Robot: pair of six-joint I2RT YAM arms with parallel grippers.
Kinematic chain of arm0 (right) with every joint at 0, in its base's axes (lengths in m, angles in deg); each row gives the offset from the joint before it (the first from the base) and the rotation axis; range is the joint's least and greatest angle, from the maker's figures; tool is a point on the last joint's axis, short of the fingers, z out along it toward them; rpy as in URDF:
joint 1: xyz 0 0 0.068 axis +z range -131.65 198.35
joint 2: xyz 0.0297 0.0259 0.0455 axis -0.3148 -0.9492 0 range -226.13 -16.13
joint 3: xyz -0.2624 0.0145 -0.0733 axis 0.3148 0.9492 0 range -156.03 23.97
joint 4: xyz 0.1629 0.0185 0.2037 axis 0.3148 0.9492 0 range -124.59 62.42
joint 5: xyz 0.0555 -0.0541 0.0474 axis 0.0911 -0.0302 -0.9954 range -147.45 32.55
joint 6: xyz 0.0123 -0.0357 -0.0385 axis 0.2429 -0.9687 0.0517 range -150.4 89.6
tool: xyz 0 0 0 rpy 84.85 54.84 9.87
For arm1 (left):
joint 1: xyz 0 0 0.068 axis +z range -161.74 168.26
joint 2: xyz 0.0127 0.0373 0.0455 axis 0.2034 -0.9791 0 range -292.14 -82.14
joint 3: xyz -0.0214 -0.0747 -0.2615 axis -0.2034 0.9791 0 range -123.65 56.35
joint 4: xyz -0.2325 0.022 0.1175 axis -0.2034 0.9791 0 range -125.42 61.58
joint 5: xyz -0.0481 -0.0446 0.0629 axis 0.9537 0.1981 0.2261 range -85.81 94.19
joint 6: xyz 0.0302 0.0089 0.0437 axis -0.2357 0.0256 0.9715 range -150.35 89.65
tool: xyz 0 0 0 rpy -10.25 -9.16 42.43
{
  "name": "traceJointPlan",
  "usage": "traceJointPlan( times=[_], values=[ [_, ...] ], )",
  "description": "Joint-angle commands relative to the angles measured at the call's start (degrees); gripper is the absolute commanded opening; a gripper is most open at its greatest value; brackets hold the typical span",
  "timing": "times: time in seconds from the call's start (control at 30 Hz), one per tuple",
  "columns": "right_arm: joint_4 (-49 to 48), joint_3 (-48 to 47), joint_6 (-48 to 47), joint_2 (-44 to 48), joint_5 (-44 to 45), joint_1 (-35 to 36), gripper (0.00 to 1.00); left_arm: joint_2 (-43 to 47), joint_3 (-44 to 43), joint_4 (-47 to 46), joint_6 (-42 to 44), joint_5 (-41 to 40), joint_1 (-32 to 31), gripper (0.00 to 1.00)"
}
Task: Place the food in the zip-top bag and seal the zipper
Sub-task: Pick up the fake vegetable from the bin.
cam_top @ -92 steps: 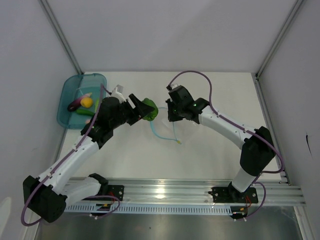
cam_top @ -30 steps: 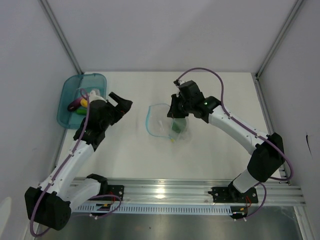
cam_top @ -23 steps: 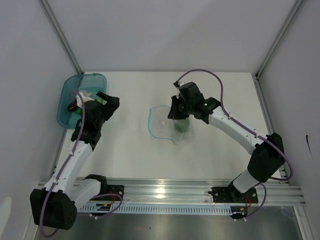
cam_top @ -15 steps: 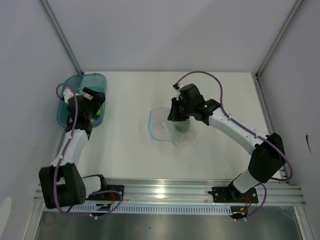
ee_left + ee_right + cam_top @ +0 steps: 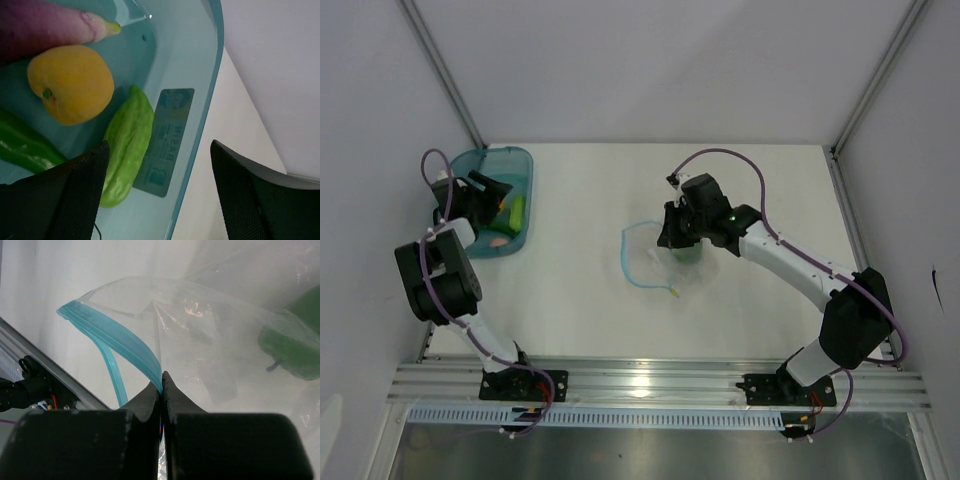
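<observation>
Top external: white table (image 5: 580, 295), grey walls (image 5: 650, 70); right tool (image 5: 161, 376) pinches zipper (image 5: 120, 340) (left tool (image 5: 159, 146) gapes, empty).

A translucent teal tub (image 5: 500, 150) sits at the tabletop's (image 5: 590, 310) far left corner, its long side running along the left edge. A pale printed label (image 5: 167, 145) lies flat on the tub's bottom near one wall; its large lettering reads "BASIN". The tabletop is plain white. An aluminium rail (image 5: 660, 385) spans the near edge, a slotted strip (image 5: 650, 415) just in front of it. Grey walls (image 5: 650, 70) close three sides.
</observation>
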Motion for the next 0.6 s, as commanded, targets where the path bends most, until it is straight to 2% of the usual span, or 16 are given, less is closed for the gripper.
traceJointPlan(
  times=[0.0,0.1,0.27,0.4,0.57],
  values=[
    [-2.31,0.39,-1.25,2.53,-0.31,-0.49,0.0,-2.12,-6.95,5.49,3.84,2.48,0.62,0.83],
    [-2.31,0.57,-1.25,2.53,-0.49,-0.66,0.0,-2.3,-7.39,7.43,6.03,0.9,1.06,0.83],
    [-2.75,0.48,-1.16,2.53,-1.02,-0.66,0.0,-6.78,-16.16,22.28,11.31,-2.88,0.97,0.8],
    [-4.24,1.53,-0.46,2.44,-1.63,-0.66,0.0,-7.75,-16.7,24.58,13.33,-3.32,0.53,0.79],
    [-4.6,1.89,-0.11,2.44,-2.6,-0.4,0.0,-10.65,-21.27,32.05,14.83,-4.12,-0.26,0.79]
  ],
)
